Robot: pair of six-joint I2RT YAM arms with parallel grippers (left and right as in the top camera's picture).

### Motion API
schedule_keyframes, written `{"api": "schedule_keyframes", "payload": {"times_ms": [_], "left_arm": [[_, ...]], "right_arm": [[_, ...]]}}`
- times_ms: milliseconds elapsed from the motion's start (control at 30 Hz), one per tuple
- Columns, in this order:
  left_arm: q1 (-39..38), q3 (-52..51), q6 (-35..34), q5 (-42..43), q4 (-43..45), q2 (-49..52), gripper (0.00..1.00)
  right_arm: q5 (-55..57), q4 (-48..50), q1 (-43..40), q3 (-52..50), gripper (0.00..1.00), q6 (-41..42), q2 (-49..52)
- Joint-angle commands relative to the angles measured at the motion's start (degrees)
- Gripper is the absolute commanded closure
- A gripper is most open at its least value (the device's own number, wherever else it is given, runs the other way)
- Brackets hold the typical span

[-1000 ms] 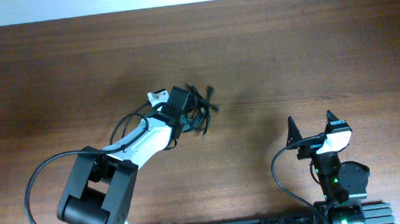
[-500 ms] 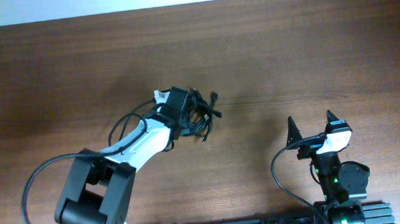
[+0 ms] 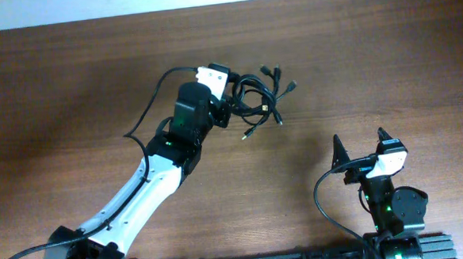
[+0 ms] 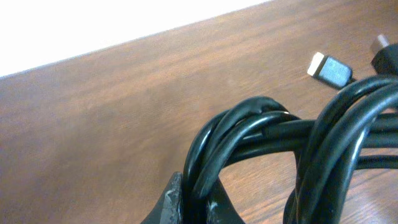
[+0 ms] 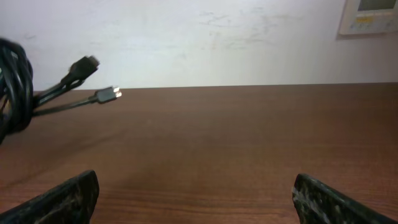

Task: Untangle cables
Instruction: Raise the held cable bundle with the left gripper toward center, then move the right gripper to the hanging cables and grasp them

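The cables [image 3: 255, 99] are a tangled bundle of thin black cords with small plug ends, held above the brown table at the upper middle. My left gripper [image 3: 229, 107] is shut on the bundle's left side. In the left wrist view the looped cords [image 4: 261, 143] sit pinched between the jaws [image 4: 198, 205], and a silver-tipped plug [image 4: 329, 70] sticks out at the right. My right gripper [image 3: 362, 148] is open and empty at the lower right, far from the bundle. Its view shows the bundle [image 5: 15, 81] and two plug ends at the far left.
The wooden table [image 3: 371, 59] ends at a white strip along the far edge. The left arm's own thicker black wire [image 3: 147, 118] loops beside its wrist. The right arm's base [image 3: 395, 216] sits at the near edge.
My left arm has stretched out up and to the right, carrying the cable bundle with it. The bundle's plug ends now splay out to the right. The right arm has not moved.
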Motion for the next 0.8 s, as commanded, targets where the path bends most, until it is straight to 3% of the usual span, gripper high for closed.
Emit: {"api": "schedule_keyframes", "payload": {"times_ms": [0, 100, 233, 433, 767], "left_arm": [[-0.1, 0.3, 2.7, 6.9, 4.9, -1.3, 1.00], [-0.1, 0.3, 2.7, 10.2, 9.9, -1.3, 1.00], [-0.1, 0.3, 2.7, 15.0, 15.9, -1.3, 1.00], [-0.1, 0.3, 2.4, 25.1, 18.9, -1.4, 1.00], [-0.1, 0.3, -6.3, 25.2, 24.6, -1.4, 1.00]], "right_arm": [[-1.8, 0.2, -0.3, -0.3, 0.01, 0.5, -0.4], [-3.6, 0.2, -0.3, -0.3, 0.01, 1.3, -0.4], [-8.6, 5.2, -0.3, -0.3, 0.01, 13.4, -0.4], [-14.6, 4.7, -0.3, 5.1, 0.01, 14.3, -0.3], [-14.6, -7.3, -0.3, 23.2, 0.01, 14.2, 10.3]]}}
